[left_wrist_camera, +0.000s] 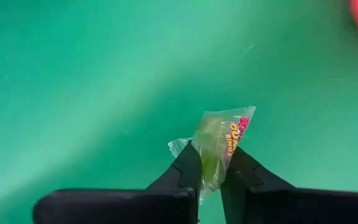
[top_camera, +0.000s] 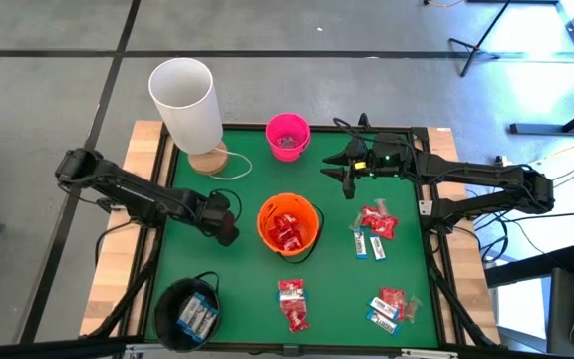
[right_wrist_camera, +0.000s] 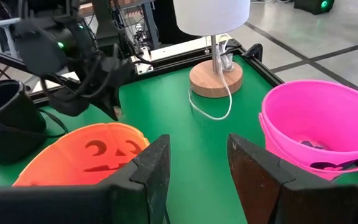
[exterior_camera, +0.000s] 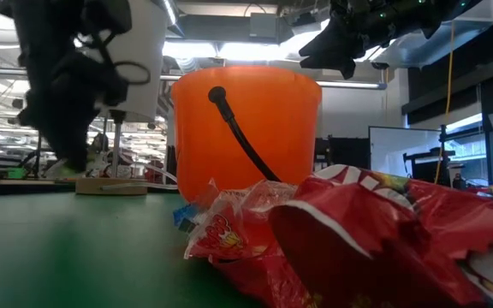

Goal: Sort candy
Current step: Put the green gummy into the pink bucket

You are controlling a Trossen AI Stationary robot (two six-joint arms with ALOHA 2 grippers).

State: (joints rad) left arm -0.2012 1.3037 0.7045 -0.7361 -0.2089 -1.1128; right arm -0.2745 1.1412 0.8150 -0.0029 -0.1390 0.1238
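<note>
My left gripper [top_camera: 227, 235] hangs over the green mat just left of the orange bucket [top_camera: 287, 224], shut on one small candy [left_wrist_camera: 219, 134] in a clear wrapper with pink and yellow print. My right gripper [right_wrist_camera: 197, 165] waits open and holding nothing above the mat's far right part, right of the pink bucket [top_camera: 287, 135]. Red packets lie inside the orange bucket. Loose piles of red and white-and-blue candy [top_camera: 375, 227] lie on the mat at the right and near the front edge [top_camera: 292, 304]. My left gripper pinches the wrapper's lower end [left_wrist_camera: 211, 169] between its two fingertips [left_wrist_camera: 188, 168]. The fingers point steeply down. The rest of the candy sticks out past the tips, and it appears clear of the mat.
A black bucket [top_camera: 189, 311] holding white-and-blue bars stands at the near left corner. A lamp with a white shade [top_camera: 185, 95] on a round wooden base [top_camera: 207, 158] stands at the far left, its cord on the mat. A raised black frame [top_camera: 432, 249] borders the mat.
</note>
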